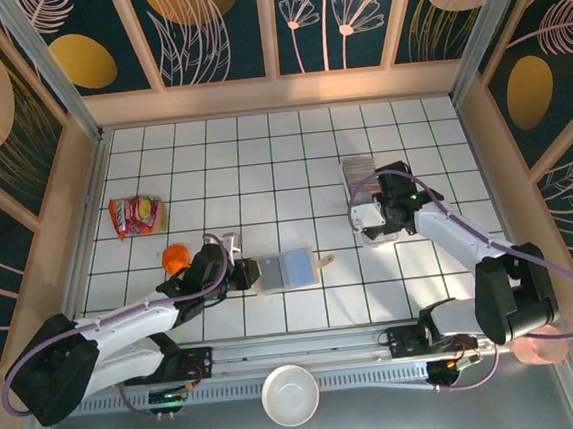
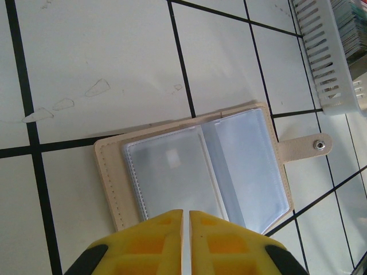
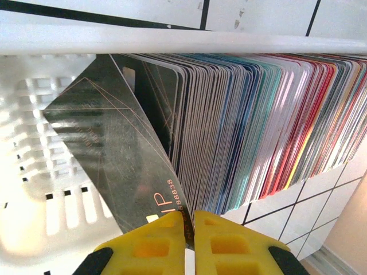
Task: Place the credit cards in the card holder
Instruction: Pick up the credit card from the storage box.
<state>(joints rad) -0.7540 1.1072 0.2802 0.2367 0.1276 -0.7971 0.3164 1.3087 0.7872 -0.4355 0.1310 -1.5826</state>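
right claw (image 3: 189, 232) clamped on a dark card (image 3: 109, 143), tilted out of the cards (image 3: 258, 126). holder (image 1: 286, 271) lies open to its left, mid-counter, long axis left-right; left claw (image 2: 186, 229) together at its edge.

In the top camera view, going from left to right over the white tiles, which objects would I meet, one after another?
red-orange snack packet → small orange object → open card holder → white tray packed with credit cards

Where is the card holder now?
The card holder lies open on the table, centre-front in the top view, at the left gripper, lower-left of the white basket.
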